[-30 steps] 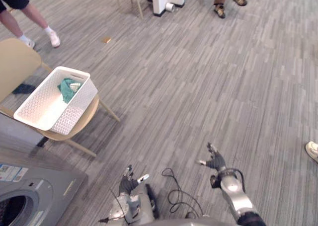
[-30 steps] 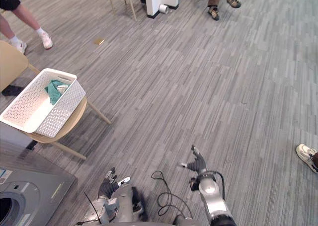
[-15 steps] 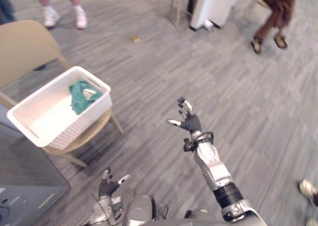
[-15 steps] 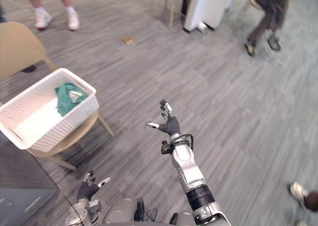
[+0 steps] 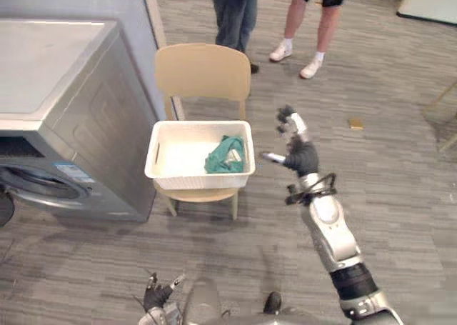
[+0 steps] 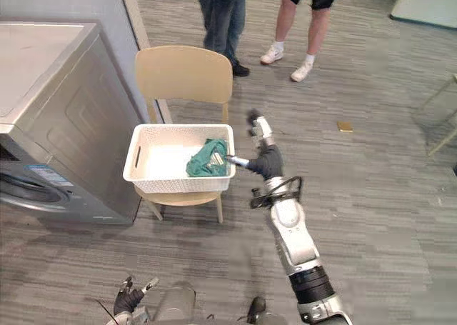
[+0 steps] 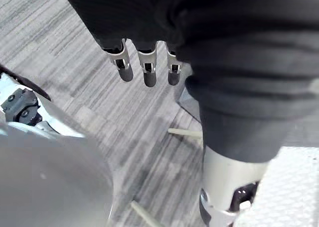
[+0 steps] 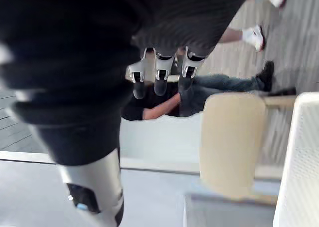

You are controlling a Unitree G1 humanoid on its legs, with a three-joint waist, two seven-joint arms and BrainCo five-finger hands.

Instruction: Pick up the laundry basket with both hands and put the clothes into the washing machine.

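Observation:
A white perforated laundry basket [image 5: 166,179] rests on the seat of a tan wooden chair [image 5: 203,71], with a green garment [image 5: 224,155] bunched at its right end. My right hand [image 5: 298,152] is raised beside the basket's right rim, open, fingers spread, holding nothing and apart from the basket. Low at the near edge of the view hangs my left hand [image 5: 155,295], open and empty, well short of the chair. The grey washing machine [image 5: 64,118] stands left of the chair, its round door [image 5: 32,184] facing forward.
Two people stand behind the chair, one in dark trousers [image 5: 232,11], one bare-legged in white shoes [image 5: 309,68]. A small brown scrap [image 5: 355,123] lies on the grey plank floor to the right. Open floor stretches right of the chair.
The whole view has swung round, so the washing machine and chair now face me. My right hand has risen and now sits close to the basket's right rim. The left hand stays low.

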